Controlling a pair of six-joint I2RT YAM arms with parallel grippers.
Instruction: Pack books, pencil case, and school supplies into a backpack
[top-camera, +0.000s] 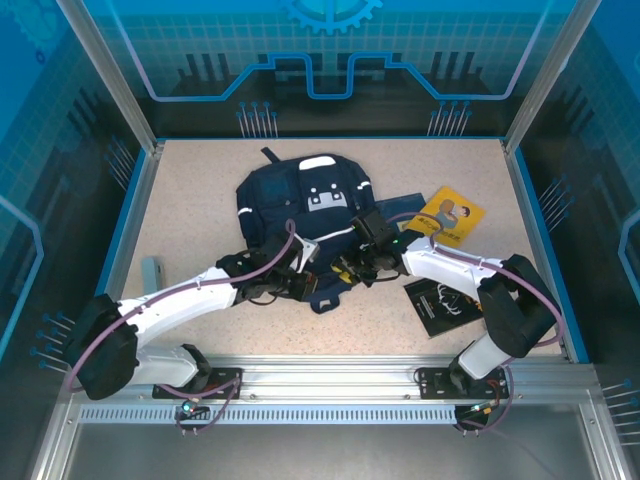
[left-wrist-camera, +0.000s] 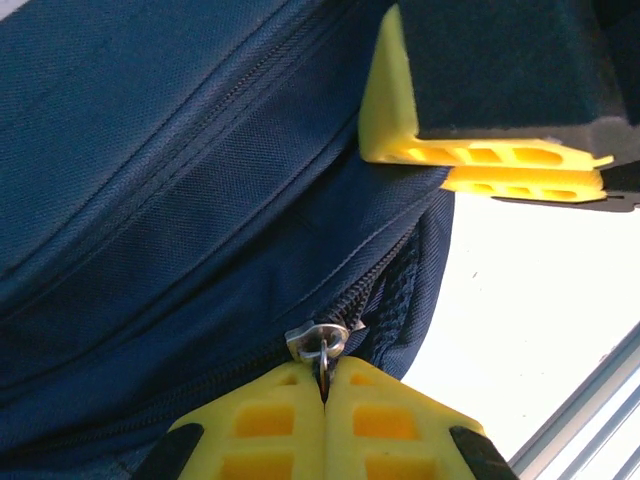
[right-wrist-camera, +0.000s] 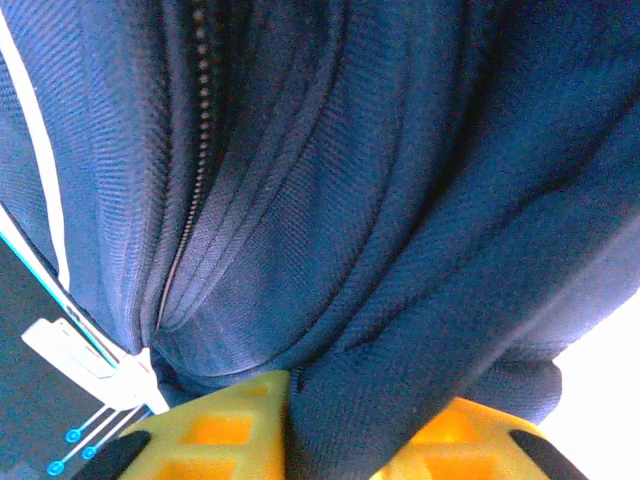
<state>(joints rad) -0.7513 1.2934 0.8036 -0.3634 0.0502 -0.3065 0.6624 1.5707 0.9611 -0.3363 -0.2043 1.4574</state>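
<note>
**A:** What has the left pincer (left-wrist-camera: 323, 388) got?

**B:** It is clenched on the small metal zip pull (left-wrist-camera: 318, 342), with the ring nipped between its fingertips. The right pincer (right-wrist-camera: 325, 400) is clamped on a fold of the backpack (top-camera: 300, 200), and the cloth stands up between its two fingers.

**A:** How will that bag handle?

**B:** Soft and floppy, I'd judge. The cloth bunches under the grip and offers no stiff edge. The pull is the right hold for running the zip, but it is tiny and smooth, so it may slip out. The pinch on the cloth gives something to pull against.

**A:** Is it open? Anything inside?

**B:** I cannot tell how far the zip is undone, and the inside is hidden.

**A:** And the other things?

**B:** They are all out on the tabletop (top-camera: 200, 180). The bag lies in the middle. Just to its right an edge of the dark blue book (top-camera: 413, 201) shows beside the yellow book (top-camera: 449, 217). The black book (top-camera: 440, 303) lies nearer the front. The pencil case (top-camera: 152, 272) is well apart, by the left edge.

**A:** How would those lift?

**B:** The books look thin and lie flat, so a pincer probably needs an edge to get under. The case looks light and is best taken across its narrow width.
</note>
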